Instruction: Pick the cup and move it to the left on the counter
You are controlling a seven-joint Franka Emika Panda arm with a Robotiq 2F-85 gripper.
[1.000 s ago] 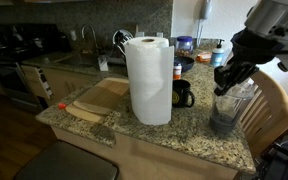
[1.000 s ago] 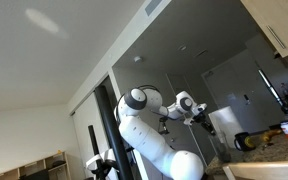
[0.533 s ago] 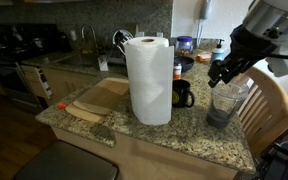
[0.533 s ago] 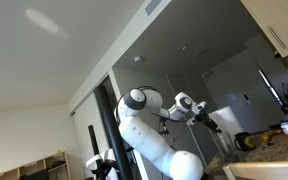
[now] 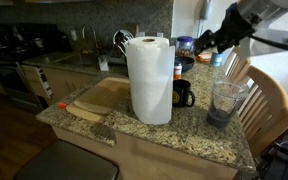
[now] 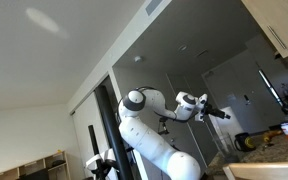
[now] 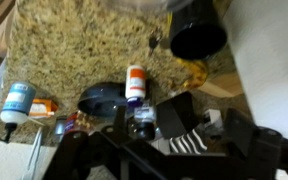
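Okay, the cup [image 5: 224,100] stands upright on the worktop [image 5: 184,130], near the rounded front edge. It is on the opposite side of the paper towel roll [image 5: 149,78] from the cutting board [image 5: 99,98]. It is apart from the roll and nothing touches it. The black mug [image 5: 182,95] sits between the roll and the cup, just beside the roll. A wooden chair [image 5: 269,112] is right behind the cup.

My hand [image 5: 206,42] is up in the air at about the height of the roll's top, behind the mug and well clear of the cup. It's blurred, but the fingers are spread wide open.

My wrist view looks down on the speckled granite, with the mug close to the roll. Further from the roll are a white-capped bottle with an orange label [image 7: 135,83], a dark round dish [image 7: 104,98] and a blue-capped bottle [image 7: 16,102].
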